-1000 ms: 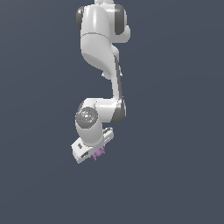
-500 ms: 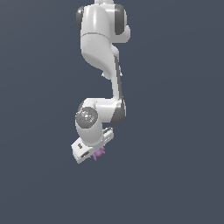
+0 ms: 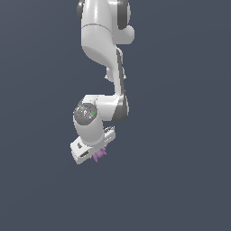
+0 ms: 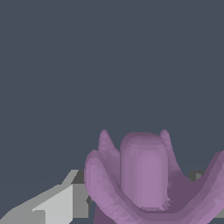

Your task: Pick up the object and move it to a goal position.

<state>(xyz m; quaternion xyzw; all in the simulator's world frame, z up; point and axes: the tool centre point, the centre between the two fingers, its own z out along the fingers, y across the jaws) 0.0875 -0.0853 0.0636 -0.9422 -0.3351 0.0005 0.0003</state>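
Background: plain dark blue-grey, no tabletop visible | object: purple-pink, lumpy, just beneath the hand, between its fingers | hand: appears clamped on it | step: carrying to goal; judged best moved slowly, grip kept firm; goal unseen

Your exterior view stands well back, taking in the whole arm from the frame's top to its centre against plain grey. Your wrist view sits very close, the object filling its lower half. Both share the object and gripper.
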